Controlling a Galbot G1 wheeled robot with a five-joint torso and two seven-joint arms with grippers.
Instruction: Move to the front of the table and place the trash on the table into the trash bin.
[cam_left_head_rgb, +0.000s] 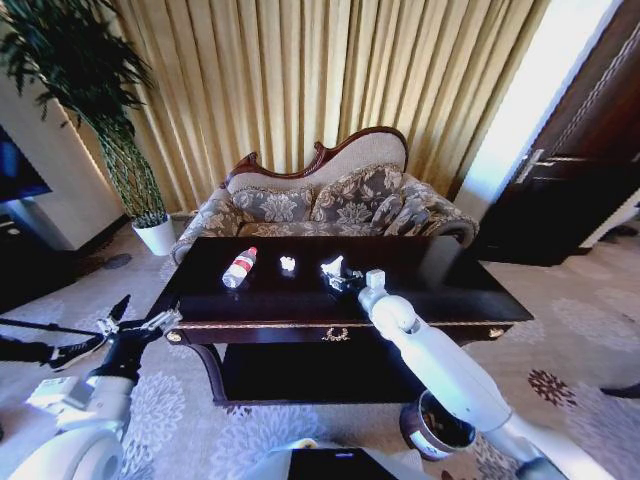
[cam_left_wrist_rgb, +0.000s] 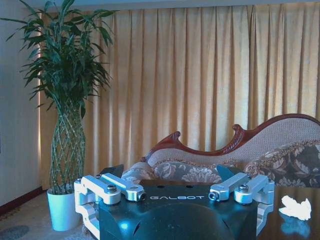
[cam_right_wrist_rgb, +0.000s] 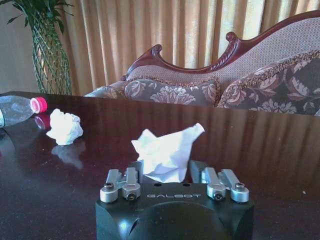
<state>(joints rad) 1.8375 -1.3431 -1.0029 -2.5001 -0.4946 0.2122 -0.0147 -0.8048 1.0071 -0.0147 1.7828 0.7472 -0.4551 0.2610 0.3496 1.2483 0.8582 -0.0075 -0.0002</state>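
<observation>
Legible marking: "GALBOT" in pale capitals on the black housing of the left gripper. The same word "GALBOT" stands on the right gripper housing. No other text readable.

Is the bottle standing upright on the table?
No, the bottle lies on its side on the table, red cap toward the sofa.

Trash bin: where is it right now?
In the head view the trash bin stands on the carpet at the robot's right, in front of the table near its right end, partly hidden behind the right arm.
</observation>
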